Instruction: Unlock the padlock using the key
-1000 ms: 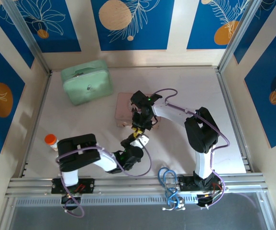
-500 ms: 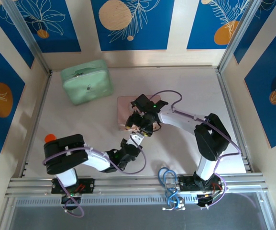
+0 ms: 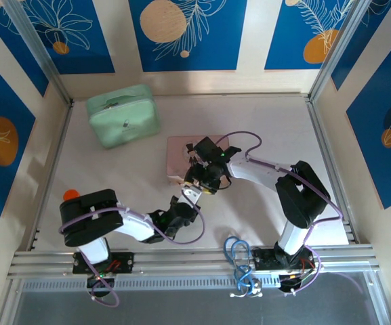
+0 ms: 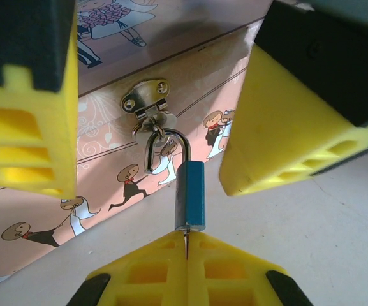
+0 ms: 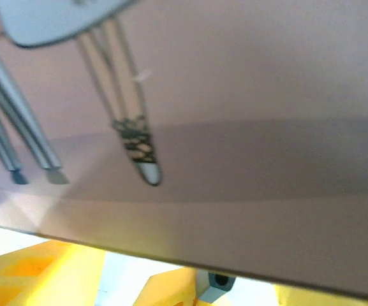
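Note:
The small blue padlock [image 4: 191, 194] hangs by its silvery shackle from the hasp [image 4: 148, 105] on the front of the pink picture tin [image 4: 56, 197]. My left gripper [image 4: 185, 237] is just below it, shut on the thin metal key [image 4: 186, 247]. The key's tip goes into the padlock's underside. My right gripper [image 4: 144, 188] reaches over the tin's front edge, open, with one of its yellow fingers [image 4: 286, 140] on each side of the padlock, touching nothing. The right wrist view is blurred; the tin lid [image 5: 247, 95] is close up and the padlock [image 5: 217, 280] peeks below its edge.
A mint-green case [image 3: 123, 115] stands at the back left of the table. An orange-capped bottle [image 3: 71, 196] stands near the left arm's elbow. The pink tin [image 3: 178, 152] lies mid-table, with the enclosure walls all round.
My right gripper has come a little nearer over the tin's front edge and its jaws have widened. The left arm's elbow swung left while its gripper stayed at the padlock.

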### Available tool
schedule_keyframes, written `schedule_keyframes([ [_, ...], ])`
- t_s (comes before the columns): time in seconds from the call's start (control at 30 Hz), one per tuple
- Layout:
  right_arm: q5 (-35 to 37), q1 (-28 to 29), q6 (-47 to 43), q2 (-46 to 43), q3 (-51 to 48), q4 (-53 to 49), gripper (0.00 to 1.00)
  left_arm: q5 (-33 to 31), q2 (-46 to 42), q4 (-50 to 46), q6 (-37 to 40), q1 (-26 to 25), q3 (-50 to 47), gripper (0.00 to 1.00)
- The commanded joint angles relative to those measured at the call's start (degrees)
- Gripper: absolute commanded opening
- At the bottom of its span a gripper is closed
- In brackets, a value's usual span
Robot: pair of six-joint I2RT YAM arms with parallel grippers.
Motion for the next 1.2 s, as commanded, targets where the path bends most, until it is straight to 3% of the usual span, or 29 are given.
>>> schedule_keyframes([
  [0.0, -0.6, 0.9, -1.0, 0.5, 2.0, -0.7, 0.61, 1.6, -1.3, 0.6, -1.1, 0.3, -1.0, 0.0],
  [0.23, 1.4, 2.7, -0.9, 1.1, 3.1, -5.1, 0.42, 1.3, -1.4, 2.1, -1.4, 0.5, -1.7, 0.0],
  [0.73, 8.3, 4.8, 0.4, 0.6, 1.1, -7.0, 0.36, 1.6, -1.7, 3.1, -1.6, 0.7, -2.2, 0.0],
  [1.17, 6.7, 4.9, 0.4, 1.4, 0.1, -5.8, 0.11, 1.5, -1.6, 3.3, -1.6, 0.7, -2.2, 0.0],
])
